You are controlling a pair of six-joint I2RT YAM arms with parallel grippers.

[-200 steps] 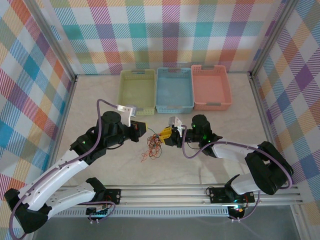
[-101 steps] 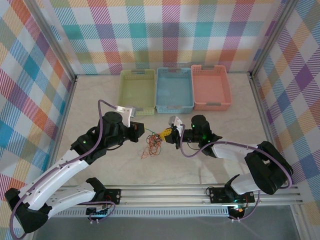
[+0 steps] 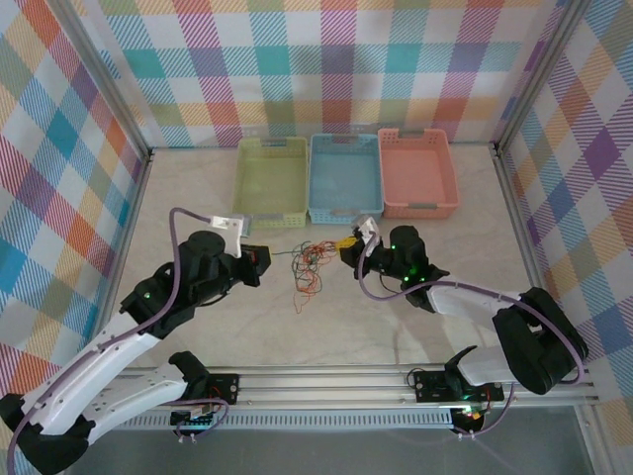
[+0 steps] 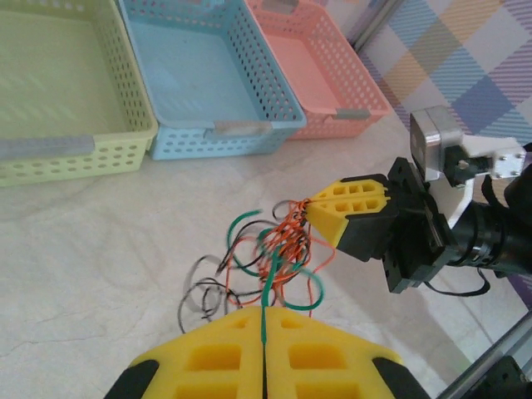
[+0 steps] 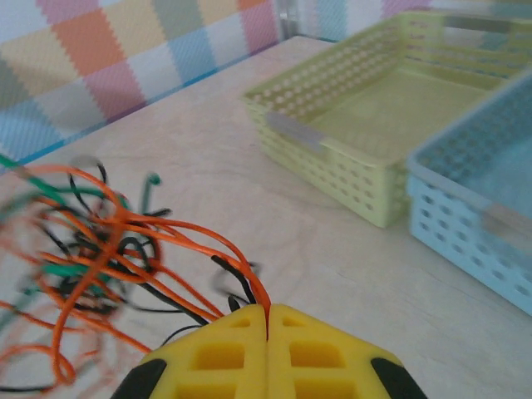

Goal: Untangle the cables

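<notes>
The cables (image 3: 309, 265) are a loose bundle of orange, black and green wires stretched between both grippers over the table's middle. My left gripper (image 3: 259, 259) is shut on a green wire; in the left wrist view that wire runs from the closed yellow tips (image 4: 264, 314) up into the cables (image 4: 283, 245). My right gripper (image 3: 346, 243) is shut on orange strands. From its closed tips (image 5: 268, 312) they fan left into the cables (image 5: 91, 241). The left wrist view also has the right gripper (image 4: 314, 204) at the bundle's far side.
Three baskets stand in a row at the back: green (image 3: 272, 219), blue (image 3: 344, 215) and pink (image 3: 419, 208). The green (image 5: 316, 141) and blue (image 5: 465, 218) ones lie close beyond the right gripper. Checkered walls and metal rails enclose the table.
The grippers have pulled apart: the left moved left, the right moved right and back toward the baskets. The bundle has stretched out between them and shifted toward the baskets.
</notes>
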